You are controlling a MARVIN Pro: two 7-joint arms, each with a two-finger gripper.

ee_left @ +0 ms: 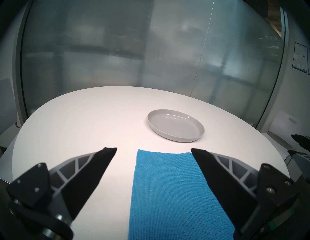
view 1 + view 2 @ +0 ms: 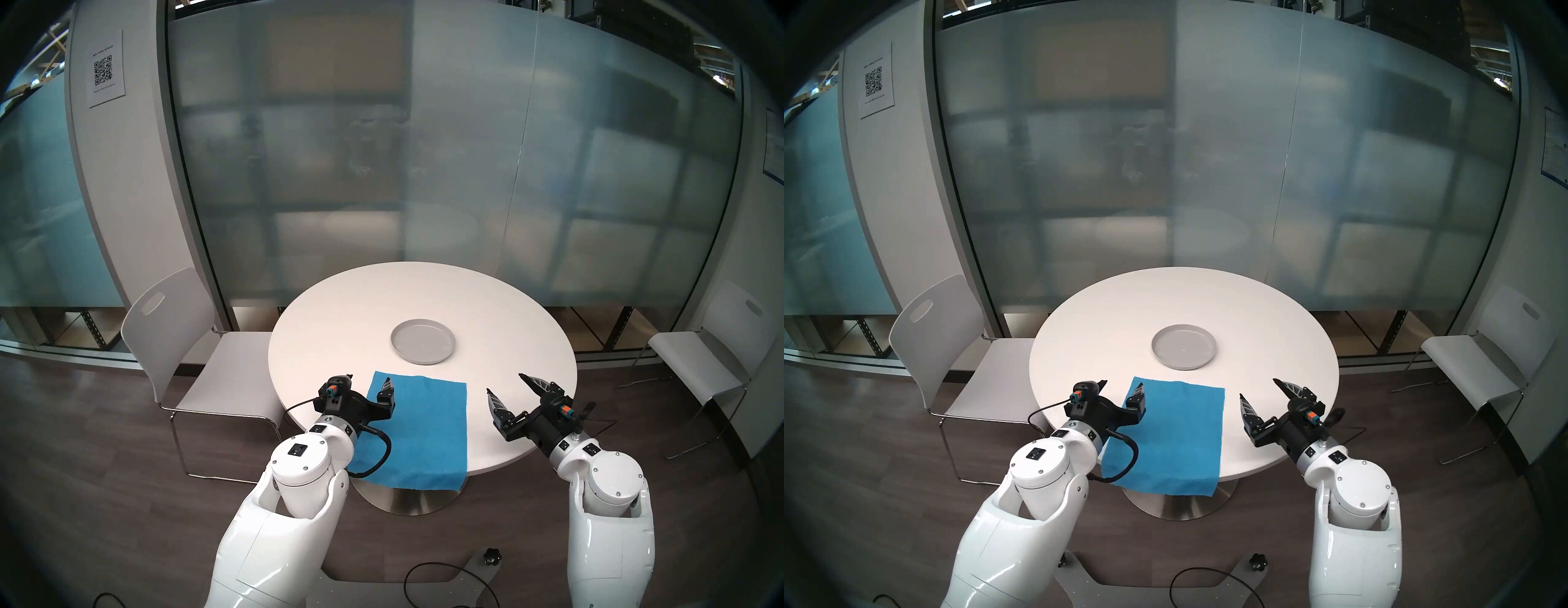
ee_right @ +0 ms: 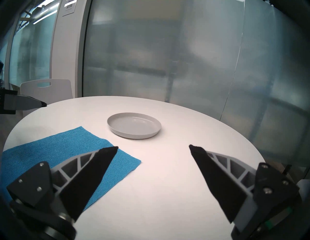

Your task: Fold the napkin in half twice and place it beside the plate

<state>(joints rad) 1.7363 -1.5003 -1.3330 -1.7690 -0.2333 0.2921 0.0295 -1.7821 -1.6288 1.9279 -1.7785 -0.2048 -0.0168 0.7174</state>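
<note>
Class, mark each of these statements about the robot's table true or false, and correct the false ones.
1. The napkin lies unfolded, its near end hanging over the table edge. True.
2. The plate holds food. False: it is bare.
3. The left pincer grips the napkin. False: it is open, holding nothing.
4. The right pincer is open. True.
5. The napkin touches the plate. False: a gap of table separates them.

White sheet (image 2: pixel 106 68) taped on wall pillar carries QR code (image 2: pixel 102 70), short text lines above and below too small to read; blue-bordered notice (image 1: pixel 301 57) on right wall, print illegible; no other readable text.
</note>
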